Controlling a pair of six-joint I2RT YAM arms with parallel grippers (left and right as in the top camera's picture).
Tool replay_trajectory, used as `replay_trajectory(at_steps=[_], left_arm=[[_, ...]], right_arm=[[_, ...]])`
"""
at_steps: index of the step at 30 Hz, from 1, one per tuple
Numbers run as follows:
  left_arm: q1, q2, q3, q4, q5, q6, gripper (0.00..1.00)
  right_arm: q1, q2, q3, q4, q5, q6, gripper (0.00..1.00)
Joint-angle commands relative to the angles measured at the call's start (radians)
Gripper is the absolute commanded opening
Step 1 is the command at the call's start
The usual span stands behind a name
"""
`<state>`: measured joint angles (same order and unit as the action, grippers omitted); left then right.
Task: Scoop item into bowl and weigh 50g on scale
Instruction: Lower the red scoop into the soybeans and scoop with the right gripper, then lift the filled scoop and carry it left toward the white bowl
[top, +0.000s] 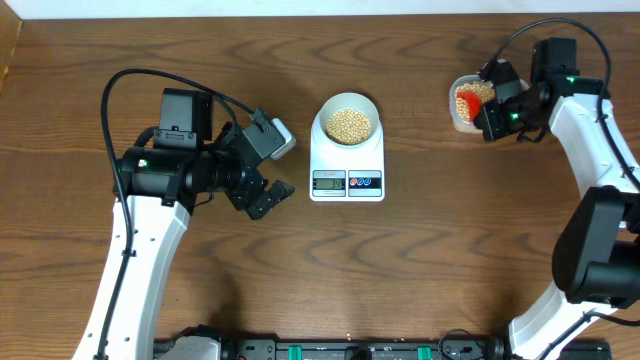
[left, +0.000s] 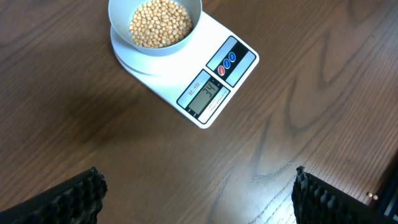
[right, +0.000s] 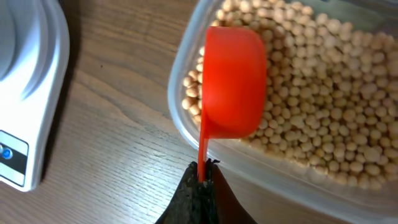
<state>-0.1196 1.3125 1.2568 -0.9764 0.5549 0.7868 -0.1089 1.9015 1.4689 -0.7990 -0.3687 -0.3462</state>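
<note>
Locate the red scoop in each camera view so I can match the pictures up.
Overhead: red scoop at upper right, over the clear tub.
Left wrist: not in it.
Right wrist: centre, cup end over the tub, handle pointing down.
Shared landmark: white scale, centre overhead, top of left wrist, left edge of right wrist.

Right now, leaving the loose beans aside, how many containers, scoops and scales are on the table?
Containers: 2, the pale bowl on the scale and the clear plastic tub
Scoops: 1, the red scoop, over the tub
Scales: 1, the white digital scale
Total: 4
</note>
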Motion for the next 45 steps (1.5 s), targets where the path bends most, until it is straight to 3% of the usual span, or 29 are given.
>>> replay_trajectory(at_steps=[1,27,45], left_arm=[[0.003,-0.013,0.011,-0.003,0.010,0.013,0.98],[0.003,-0.013,0.011,-0.003,0.009,0.013,0.98],[0.003,-0.013,0.011,-0.003,0.010,0.013,0.98]], right_arm=[[-0.034,0.009,-0.013,-0.005,-0.056,0.095,0.01],[-0.290,0.113,-0.013,0.019,-0.564,0.144,0.01],[-0.329,0.113,-0.013,0.029,-0.756,0.170,0.01]])
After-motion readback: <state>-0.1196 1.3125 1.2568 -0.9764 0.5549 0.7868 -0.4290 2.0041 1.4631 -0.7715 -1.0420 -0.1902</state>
